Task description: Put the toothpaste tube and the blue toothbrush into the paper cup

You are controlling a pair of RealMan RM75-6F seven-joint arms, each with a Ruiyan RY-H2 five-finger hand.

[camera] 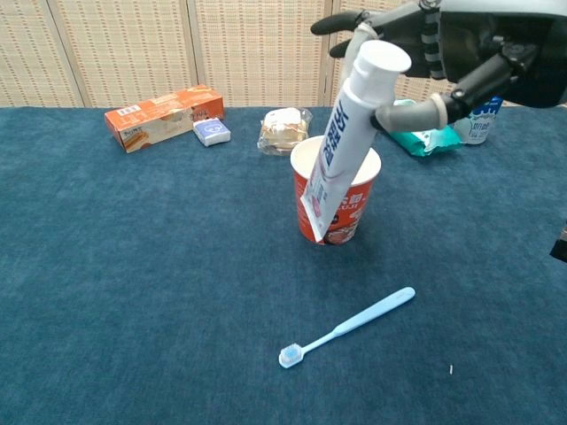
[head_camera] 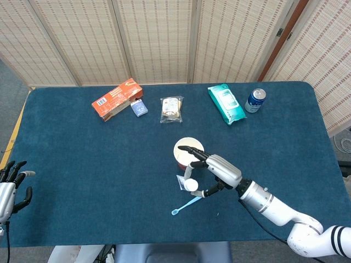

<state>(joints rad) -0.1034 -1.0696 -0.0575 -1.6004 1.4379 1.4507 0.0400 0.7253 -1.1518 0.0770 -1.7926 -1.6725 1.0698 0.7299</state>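
1. The right robot hand pinches the white plastic toothpaste tube just under its round cap, with the other fingers stretched out above it.
2. The tube hangs tilted, cap up, in front of the red and white paper cup. In the chest view its flat lower end overlaps the cup wall, so it looks outside the cup and not yet over the opening. I cannot tell if it touches the cup.
3. The light blue plastic toothbrush lies flat on the dark blue cloth surface, near the cup on the robot's side, with the bristle end toward the robot.
4. The left robot hand is held up over the surface's near left edge with fingers spread, holding nothing.
5. Risk, as I judge it: if the tube goes down from here, its flat end may hit the rim or push the wall, and the light cup can tip over or slide.
6. The tilted tube may also swing in such a small pinch and miss the opening.
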